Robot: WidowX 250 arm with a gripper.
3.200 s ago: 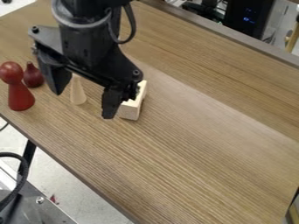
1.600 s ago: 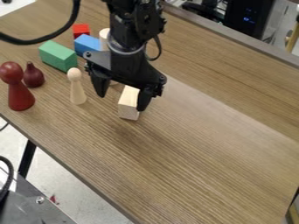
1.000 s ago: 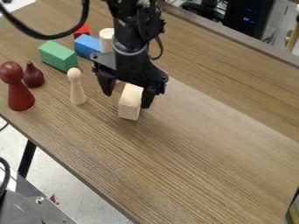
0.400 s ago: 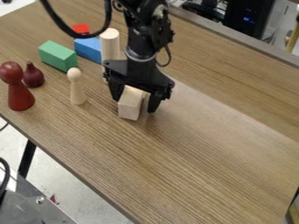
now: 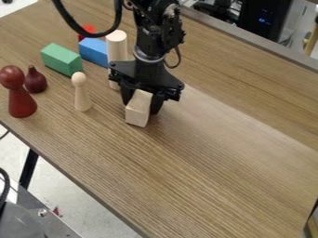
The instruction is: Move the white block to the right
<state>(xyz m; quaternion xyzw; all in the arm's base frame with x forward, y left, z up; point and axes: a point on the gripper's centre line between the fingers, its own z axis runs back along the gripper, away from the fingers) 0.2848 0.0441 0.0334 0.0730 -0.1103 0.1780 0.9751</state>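
One gripper (image 5: pixel 142 107), yours, fingers closed on the long sides of the block. One white block (image 5: pixel 137 115), between them at the table (image 5: pixel 211 162), long axis running away from the camera; your rightward carry should cross that length.

Black arm (image 5: pixel 151 39) from top edge, pincer (image 5: pixel 142 109) pointing down, fingers (image 5: pixel 157 105) clamped, slightly apart

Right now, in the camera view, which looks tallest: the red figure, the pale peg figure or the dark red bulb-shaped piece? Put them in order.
Largest to smallest, by height in the view:
1. Red figure
2. Pale peg figure
3. Dark red bulb-shaped piece
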